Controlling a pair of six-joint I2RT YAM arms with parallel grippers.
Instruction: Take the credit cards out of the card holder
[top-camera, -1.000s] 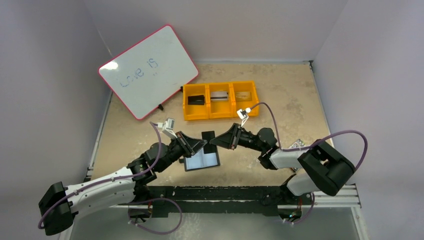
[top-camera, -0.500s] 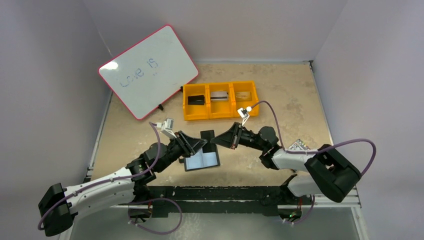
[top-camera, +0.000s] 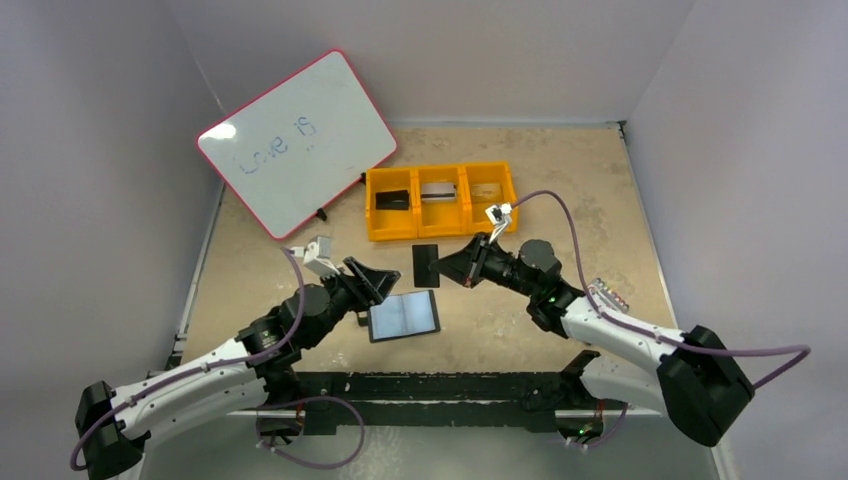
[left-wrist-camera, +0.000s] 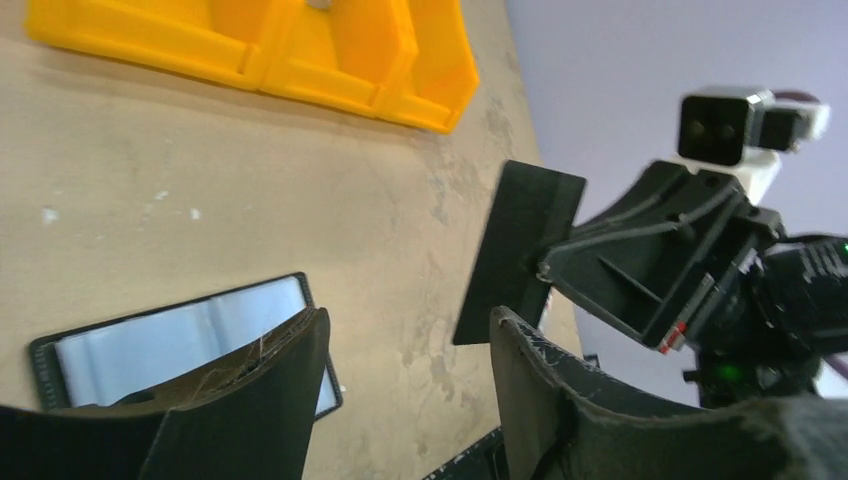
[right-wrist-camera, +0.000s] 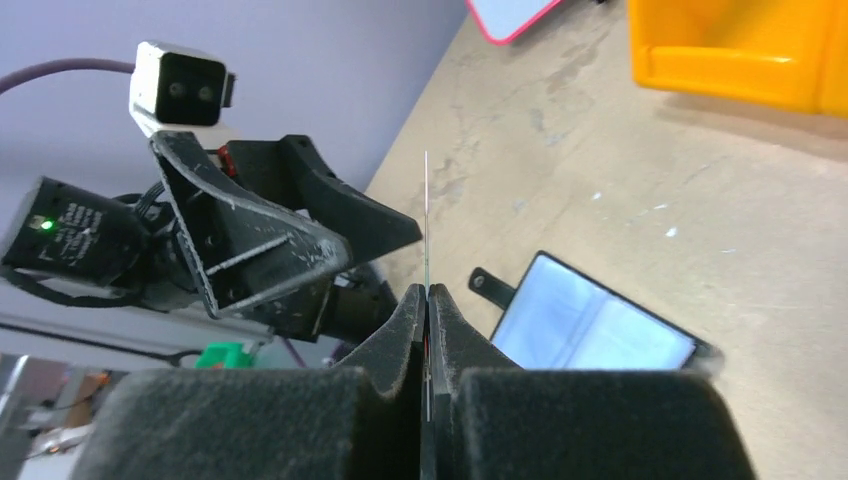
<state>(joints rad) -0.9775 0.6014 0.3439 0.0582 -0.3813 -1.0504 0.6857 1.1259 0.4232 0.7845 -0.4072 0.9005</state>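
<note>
**Top view.** Right gripper (top-camera: 447, 268) is pinched shut on one black credit card (top-camera: 427, 265), held clear of the desk (top-camera: 570, 190). The card's long axis runs near edge to far edge. Orange tray (top-camera: 441, 232) sits just beyond it toward the far edge, and the right arm is the nearer one to it. Card holder (top-camera: 404, 315) lies open and flat, toward the near edge and slightly left of the held card, just beside the left gripper (top-camera: 380, 288), whose jaws stand wide and empty.

Count: four cards in view, one in the grip and one in each of the three tray compartments. One holder, one tray. Whiteboard (top-camera: 295, 140) is at the far left corner.

**Left wrist.** Left gripper (left-wrist-camera: 405, 330) is spread wide with nothing between the fingers. Holder (left-wrist-camera: 180, 340) is partly behind the left finger, its pale sleeves showing no card I can make out. Black card (left-wrist-camera: 520, 250) hangs in the right gripper ahead, apart from the holder.

**Right wrist.** Card (right-wrist-camera: 427, 210) is seen edge-on, clamped between closed fingers (right-wrist-camera: 405, 330). Holder (right-wrist-camera: 590, 325) lies below to the right, not touching the card. Next move likely carries it farward to the tray (right-wrist-camera: 740, 60).
</note>
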